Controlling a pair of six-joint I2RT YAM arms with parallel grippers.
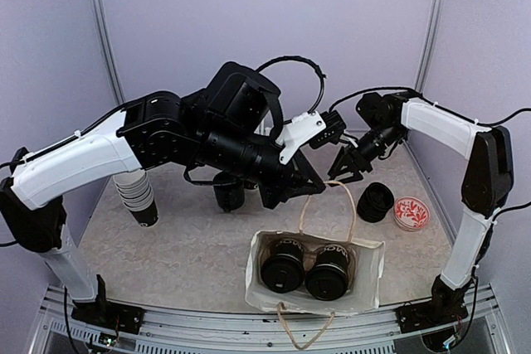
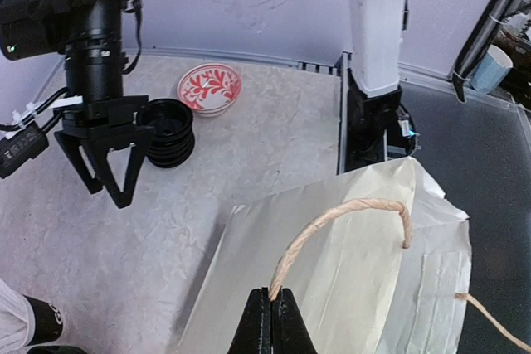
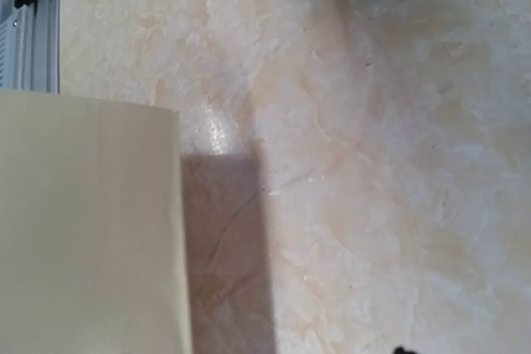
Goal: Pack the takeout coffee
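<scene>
Left gripper [image 2: 271, 298] pinched shut on the bag's twine handle [image 2: 340, 215]; two lidded cups [image 1: 283, 264] stand inside the bag [image 1: 369, 275].

In the top view the bag sits lower centre, its mouth open and its near edge close to the table's [image 1: 182, 246] front rail. The cups touch side by side, leaving a little room at the bag's right end. The right gripper [image 1: 344, 173] hangs with fingers spread just beyond the bag's far edge, apart from the handle. To its right are a stack of lids [image 1: 375, 202] and a red dish [image 1: 411, 213] near the right wall. A mug [image 1: 228, 192] and a cup stack [image 1: 137, 192] stand centre-left, with bare tabletop between them and the bag.
</scene>
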